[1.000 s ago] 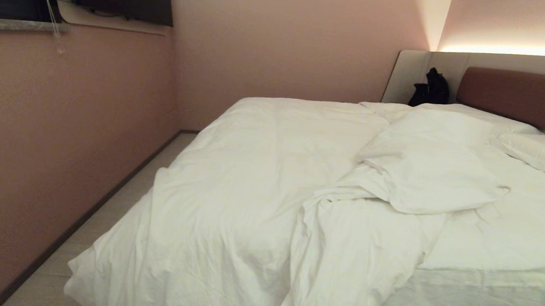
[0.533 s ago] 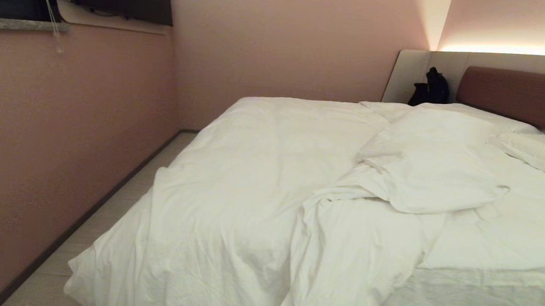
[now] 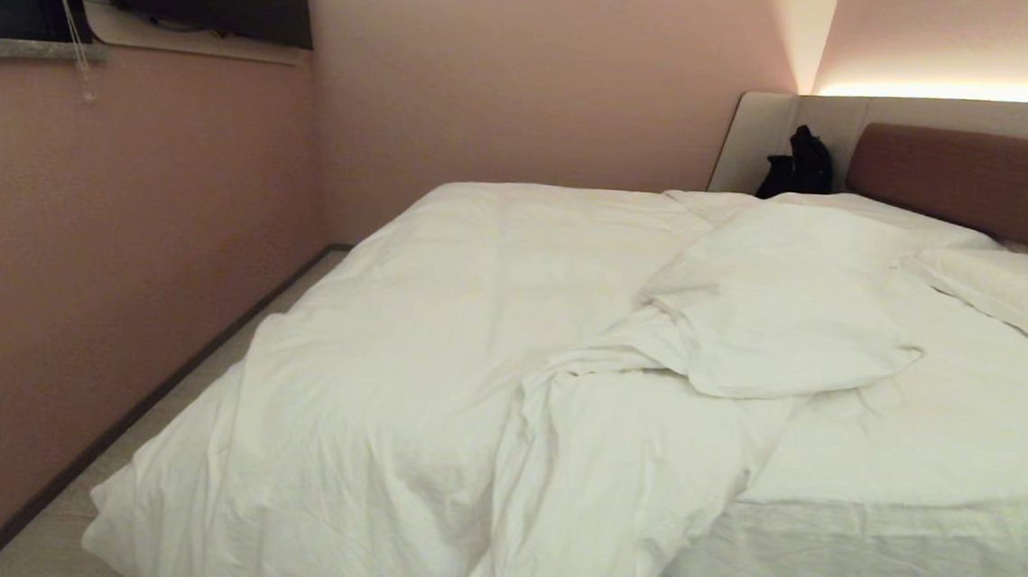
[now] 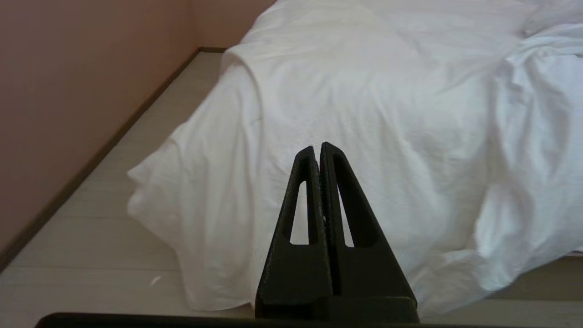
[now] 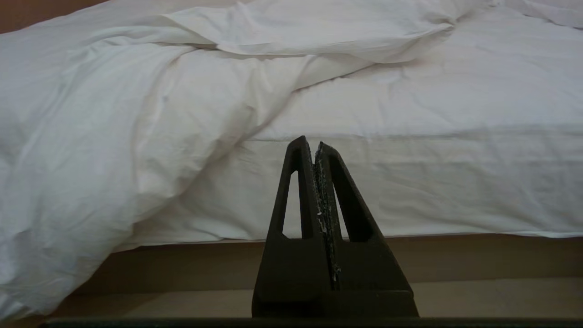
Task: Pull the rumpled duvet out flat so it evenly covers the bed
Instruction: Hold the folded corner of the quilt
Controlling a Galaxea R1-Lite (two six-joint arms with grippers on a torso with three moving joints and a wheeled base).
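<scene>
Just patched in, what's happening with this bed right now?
Nothing is being handled yet. The duvet lies rumpled over the robot's left side of the bed, spilling off its near edge, with a flap folded back in the middle, so the sheet on the right is bare. The left hand and right hand are both shut and empty, short of the bed's near edge.
</scene>
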